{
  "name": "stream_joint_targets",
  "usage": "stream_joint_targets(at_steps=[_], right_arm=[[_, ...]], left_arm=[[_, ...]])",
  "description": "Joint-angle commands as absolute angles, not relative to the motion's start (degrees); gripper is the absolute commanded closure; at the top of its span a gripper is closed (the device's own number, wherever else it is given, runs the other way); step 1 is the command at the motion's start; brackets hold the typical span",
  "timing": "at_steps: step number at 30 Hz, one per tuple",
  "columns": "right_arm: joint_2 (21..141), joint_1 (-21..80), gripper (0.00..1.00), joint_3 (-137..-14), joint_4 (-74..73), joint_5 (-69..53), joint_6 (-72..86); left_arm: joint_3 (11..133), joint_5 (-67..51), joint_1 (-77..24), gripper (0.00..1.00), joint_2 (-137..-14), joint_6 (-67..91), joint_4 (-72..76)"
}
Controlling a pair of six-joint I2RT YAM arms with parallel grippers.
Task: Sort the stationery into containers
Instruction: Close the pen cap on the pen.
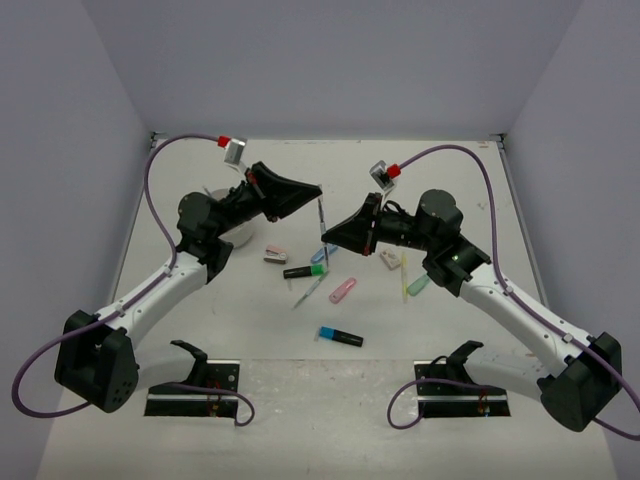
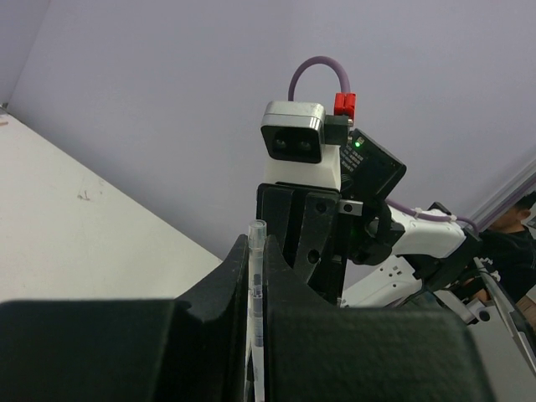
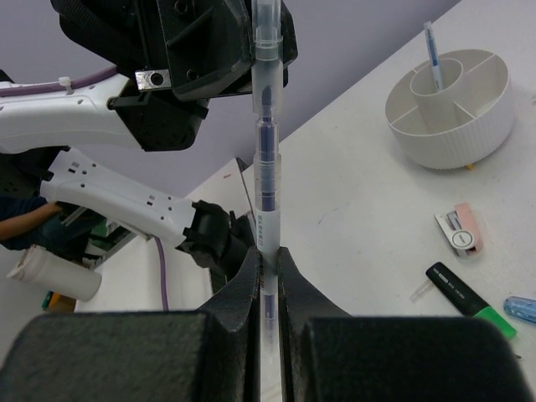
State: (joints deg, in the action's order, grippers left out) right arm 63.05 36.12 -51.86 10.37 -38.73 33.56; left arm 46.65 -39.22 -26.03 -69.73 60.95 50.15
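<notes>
A thin clear pen (image 1: 322, 213) with a dark refill hangs in the air between both arms. My left gripper (image 1: 315, 191) is shut on its far end, and in the left wrist view the pen (image 2: 256, 268) is pinched between the jaws of that gripper (image 2: 255, 243). My right gripper (image 1: 329, 234) is shut on the pen's (image 3: 266, 159) near end, clamped in the right gripper (image 3: 267, 253). The white round container (image 3: 452, 126) has compartments and one pen standing in its centre tube; from above the container (image 1: 238, 236) is mostly hidden behind the left arm.
Loose stationery lies on the table under the grippers: a pinkish eraser (image 1: 276, 254), a black highlighter with a green end (image 1: 303, 271), a pink marker (image 1: 343, 290), a black highlighter with a blue end (image 1: 341, 337), a yellow pen (image 1: 404, 278) and a mint marker (image 1: 418, 284).
</notes>
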Motion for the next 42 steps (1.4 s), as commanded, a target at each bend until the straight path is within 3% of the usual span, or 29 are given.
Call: stream_joint_targets(at_steps=[1, 22, 28, 29, 32, 34, 42], right_arm=[[63.02, 36.47, 1.00, -54.51, 12.94, -39.29, 34.11], [64.79, 36.47, 1.00, -57.68, 18.78, -35.93, 35.89], [64.69, 36.47, 1.00, -62.66, 14.56, -33.85, 30.78], [64.76, 36.47, 1.00, -63.31, 13.52, -33.77, 29.76], [65.30, 36.47, 1.00, -64.25, 11.00, -34.97, 27.08], [65.39, 36.47, 1.00, -63.85, 10.75, -35.38, 26.66], [65.30, 36.52, 1.00, -63.37, 9.19, -37.17, 26.11]], left_arm=[[46.21, -39.38, -26.37, 1.00, -69.17, 60.62, 53.17], [42.51, -35.32, -29.73, 1.00, -67.53, 61.77, 54.54], [41.31, -35.36, -30.06, 1.00, -67.39, 61.10, 53.56], [41.37, -35.39, -30.06, 0.97, -67.20, 60.70, 53.12], [42.27, -34.90, -30.06, 0.72, -66.01, 58.12, 49.68], [43.46, -34.09, -30.06, 0.66, -65.06, 55.87, 46.78], [46.31, -34.30, -30.06, 0.75, -64.51, 53.26, 44.90]])
